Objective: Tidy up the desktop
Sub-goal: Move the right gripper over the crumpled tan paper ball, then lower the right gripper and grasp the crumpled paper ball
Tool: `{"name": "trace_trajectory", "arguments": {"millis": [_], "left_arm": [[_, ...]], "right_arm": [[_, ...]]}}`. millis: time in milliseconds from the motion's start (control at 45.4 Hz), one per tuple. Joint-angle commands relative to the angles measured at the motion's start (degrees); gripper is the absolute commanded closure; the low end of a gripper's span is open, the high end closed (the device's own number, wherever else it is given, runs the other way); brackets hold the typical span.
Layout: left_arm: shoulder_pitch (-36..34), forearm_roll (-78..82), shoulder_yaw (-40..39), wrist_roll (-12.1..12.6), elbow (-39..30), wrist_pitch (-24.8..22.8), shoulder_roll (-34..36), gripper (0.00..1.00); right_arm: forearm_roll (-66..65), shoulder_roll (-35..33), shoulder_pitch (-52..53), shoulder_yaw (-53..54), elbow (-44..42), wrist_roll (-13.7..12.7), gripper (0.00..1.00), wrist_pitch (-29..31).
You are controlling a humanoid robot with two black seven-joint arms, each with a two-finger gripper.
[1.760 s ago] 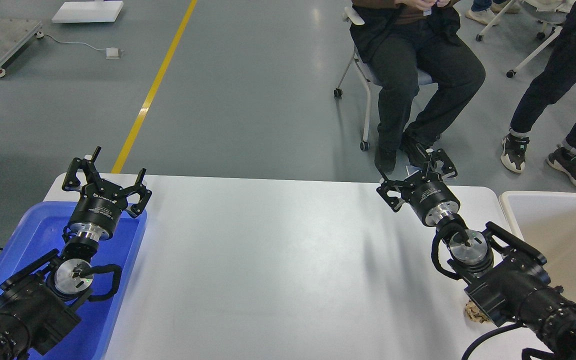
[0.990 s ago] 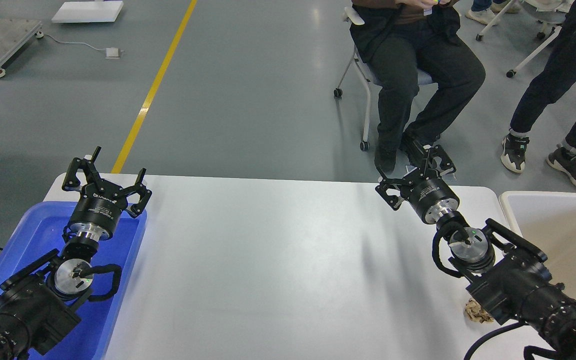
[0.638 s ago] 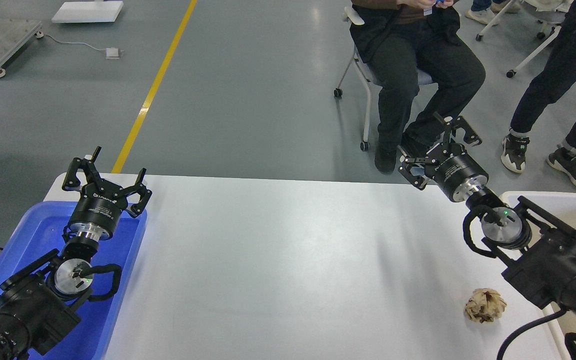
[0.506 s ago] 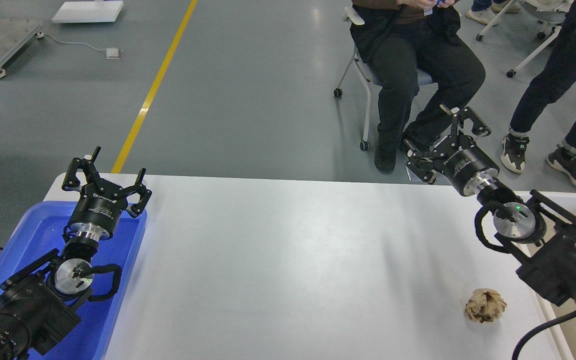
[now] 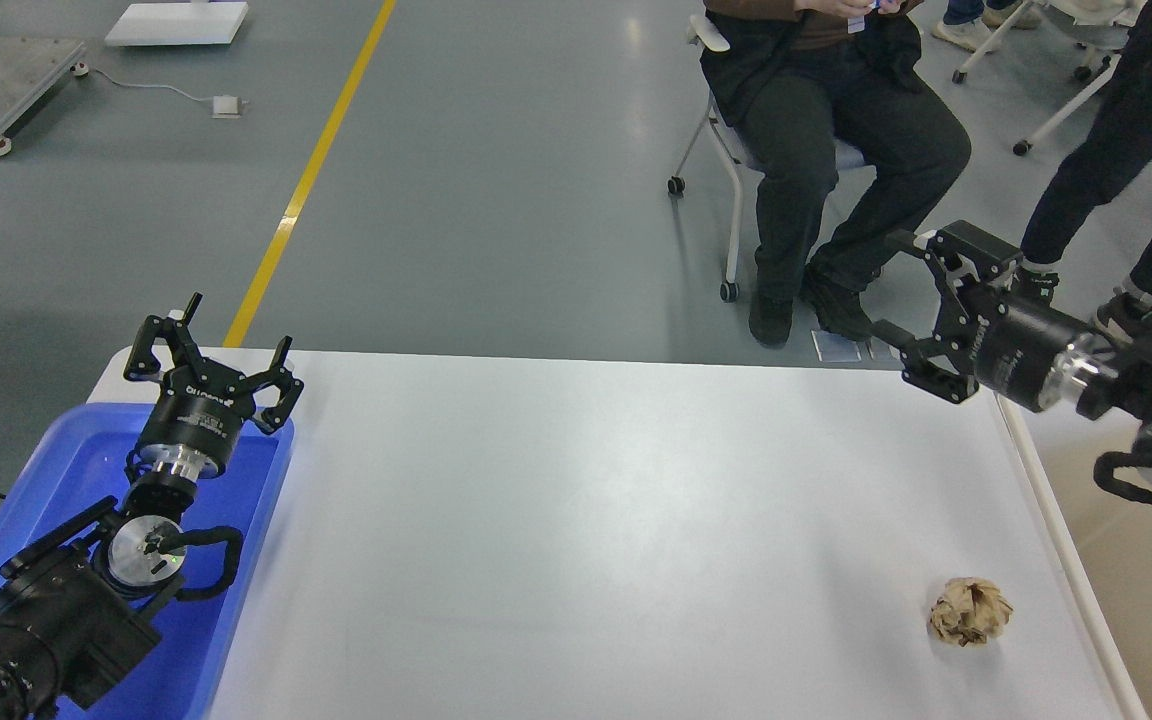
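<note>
Item one: the bench (image 5: 576, 520), a glossy white rectangular top with rounded corners. You see it filling the lower middle of your head view, from the blue tray on your left to the off-white bin on your right. Most of its surface is bare.

Item two: a crumpled brown paper ball (image 5: 970, 611), lying on the bench near the front right corner, just beside the bin's rim but not touching it. Nothing grips it.

Item three: the blue tray (image 5: 236, 600), against the left edge of the bench. Your left arm reaches in over it.

Item four: the left end effector (image 5: 214, 352), raised over the far end of the blue tray at the bench's far left corner. Its fingers are spread wide apart and hold nothing.

Item five: the right end effector (image 5: 921, 300), held high above the right part of the bench, short of its far edge and pointing left. Its fingers are parted wide, with nothing between them. It is well apart from the paper ball.

Item six: the off-white bin (image 5: 1066, 540), at the right edge of the bench, with your right arm above it.

Item seven: a seated person (image 5: 836, 130) in dark clothes beyond the bench, and a yellow floor line (image 5: 316, 160) to the far left.
</note>
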Motion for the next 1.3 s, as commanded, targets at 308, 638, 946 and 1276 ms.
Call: {"name": "trace_trajectory", "arguments": {"millis": [308,638,946,1276], "left_arm": [[0.06,0.0,-0.03,0.0,0.0,-0.11,0.0,0.0],[0.06,0.0,-0.03,0.0,0.0,-0.11,0.09,0.0],[0.06,-0.09,-0.03,0.0,0.0,-0.11,0.0,0.0],[0.06,0.0,-0.03,0.0,0.0,-0.02,0.0,0.0]], "right_arm": [[-43.18,-12.24,-0.12,-24.3,3.66,12.5,0.0,-16.47],[-48.11,-10.83,-0.47,-38.9,4.1,13.03,0.0,-32.47],[-49.16,-6.7,-2.84,-43.12,3.13,13.21,0.0,-39.51],[-49.07,-2.22,-4.77,-43.39,-3.9,13.21,0.0,-41.71]]}}
